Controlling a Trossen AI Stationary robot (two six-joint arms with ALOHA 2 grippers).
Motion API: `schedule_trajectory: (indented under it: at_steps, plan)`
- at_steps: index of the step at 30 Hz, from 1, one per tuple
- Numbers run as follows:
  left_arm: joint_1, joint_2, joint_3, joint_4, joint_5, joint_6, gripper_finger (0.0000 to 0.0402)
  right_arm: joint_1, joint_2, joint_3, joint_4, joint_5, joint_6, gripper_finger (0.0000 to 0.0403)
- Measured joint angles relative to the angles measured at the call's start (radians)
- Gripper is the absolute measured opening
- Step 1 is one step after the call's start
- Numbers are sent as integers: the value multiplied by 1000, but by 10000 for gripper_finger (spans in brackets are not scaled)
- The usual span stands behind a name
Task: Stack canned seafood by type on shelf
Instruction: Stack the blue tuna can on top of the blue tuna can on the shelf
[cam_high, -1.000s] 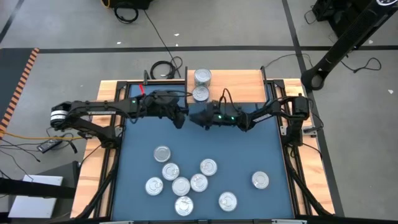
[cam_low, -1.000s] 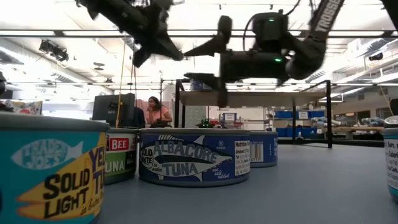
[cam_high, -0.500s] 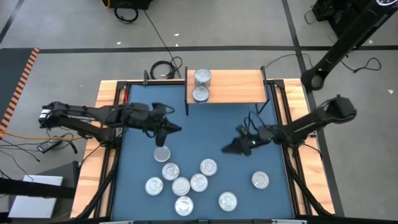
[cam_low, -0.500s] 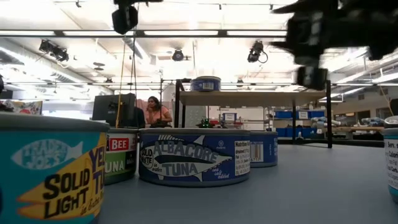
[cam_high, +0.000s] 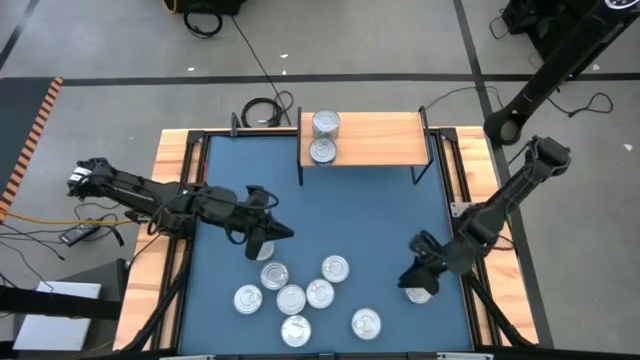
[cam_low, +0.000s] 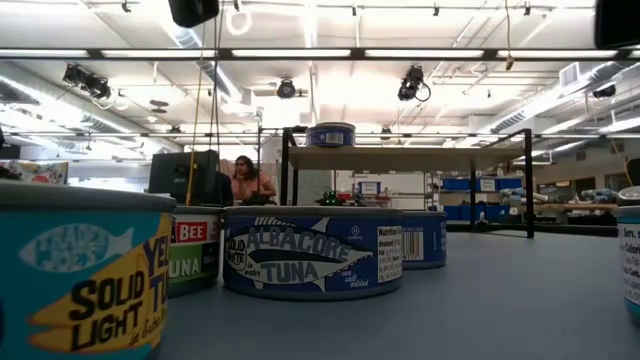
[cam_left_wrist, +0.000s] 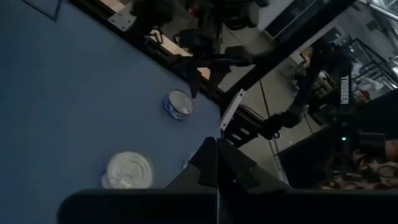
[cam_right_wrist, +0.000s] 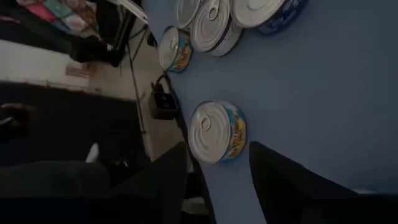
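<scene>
Several silver-lidded tins (cam_high: 291, 299) lie flat in a cluster on the blue table's near half, and one lone tin (cam_high: 418, 290) sits toward the near right. Two more tins (cam_high: 322, 151) rest on the light-wood shelf (cam_high: 380, 140) at the far edge. One of these tins (cam_low: 331, 134) shows on the shelf (cam_low: 400, 157) in the low view. My left gripper (cam_high: 272, 238) (cam_left_wrist: 217, 163) hovers shut above the cluster's farthest tin (cam_high: 260, 247). My right gripper (cam_high: 408, 278) (cam_right_wrist: 217, 168) hangs open over the lone tin (cam_right_wrist: 217, 132), with its fingers reaching out past it.
Black frame rails and wooden strips edge the table (cam_high: 360, 215). Bare blue surface lies between the shelf and the cluster. Close to the low camera stand a teal tin (cam_low: 80, 270) and a dark-blue albacore tin (cam_low: 312, 250). A person (cam_low: 250, 182) sits in the room beyond.
Both grippers have left the shelf and swung toward the near edge. The left went near-left to above the cluster's farthest tin. The right swept to the near right, over the lone tin. The tins on the shelf and table have stayed put.
</scene>
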Motion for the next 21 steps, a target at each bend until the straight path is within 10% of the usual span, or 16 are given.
schedule_trajectory:
  at_steps: [13,21]
  plan:
    - [-94,18,-5,22,-165,-40,7,-215,406,0,535,10,-205,154]
    - [-127,18,-9,15,-208,-104,7,-345,619,31,811,-44,-161,35]
